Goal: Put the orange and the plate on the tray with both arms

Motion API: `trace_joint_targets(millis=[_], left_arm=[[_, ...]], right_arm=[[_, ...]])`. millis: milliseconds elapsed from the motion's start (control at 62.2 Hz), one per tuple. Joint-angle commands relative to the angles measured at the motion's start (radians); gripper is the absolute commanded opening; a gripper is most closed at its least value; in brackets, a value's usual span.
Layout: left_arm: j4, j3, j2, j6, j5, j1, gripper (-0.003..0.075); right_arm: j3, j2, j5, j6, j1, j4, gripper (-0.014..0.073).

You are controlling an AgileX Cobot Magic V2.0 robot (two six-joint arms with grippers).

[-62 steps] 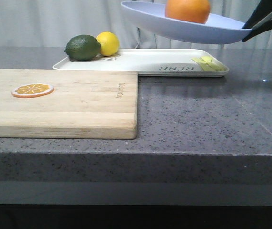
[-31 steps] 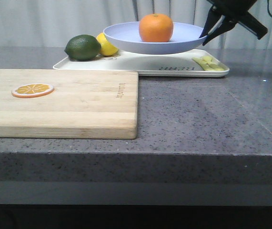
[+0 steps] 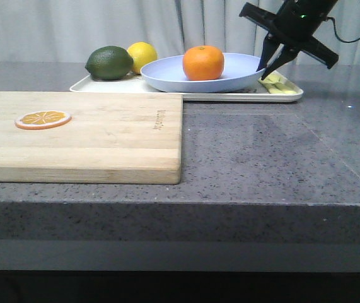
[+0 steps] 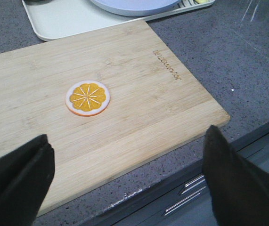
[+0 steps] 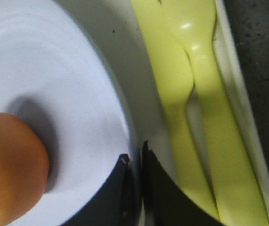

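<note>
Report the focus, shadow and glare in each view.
Front view: sharp, soft even light; a faint pale sheen on the countertop. Left wrist view: cutting board crisp, the left gripper's fingers dark blurred masses. Right wrist view: very close and soft; the orange casts a shadow on the plate; a glare spot on the yellow utensils.

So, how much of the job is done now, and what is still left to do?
Mostly done: the orange sits in the plate, and the plate appears to rest on the tray. In hand: the right gripper is pinched shut on the plate's rim. The left gripper is open above the cutting board, holding nothing. Left: release the rim and withdraw.
</note>
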Motion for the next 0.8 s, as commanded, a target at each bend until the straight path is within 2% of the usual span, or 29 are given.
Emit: trace_joint_targets(millis=[0, 370, 450, 643, 724, 788], left_arm=[[-0.003, -0.024, -0.002, 0.001, -0.078, 0.001, 0.0621], [-0.003, -0.024, -0.002, 0.001, -0.078, 0.001, 0.0621], [-0.003, -0.024, -0.002, 0.001, -0.078, 0.001, 0.0621], [-0.003, -0.024, -0.002, 0.001, -0.078, 0.001, 0.0621], [-0.003, -0.024, -0.002, 0.001, -0.078, 0.001, 0.0621], [-0.003, -0.024, -0.002, 0.001, -0.078, 0.001, 0.0621]], right_arm=[[-0.041, -0.069, -0.041, 0.005, -0.002, 0.037, -0.0058], [-0.041, -0.070, -0.047, 0.004, -0.002, 0.053, -0.0036], [-0.041, -0.070, -0.048, 0.004, -0.002, 0.053, 0.0035], [-0.041, -0.071, -0.048, 0.001, -0.002, 0.053, 0.0367], [-0.041, -0.076, -0.048, -0.036, -0.002, 0.052, 0.0440], [-0.041, -0.087, -0.047, -0.072, -0.002, 0.052, 0.0459]])
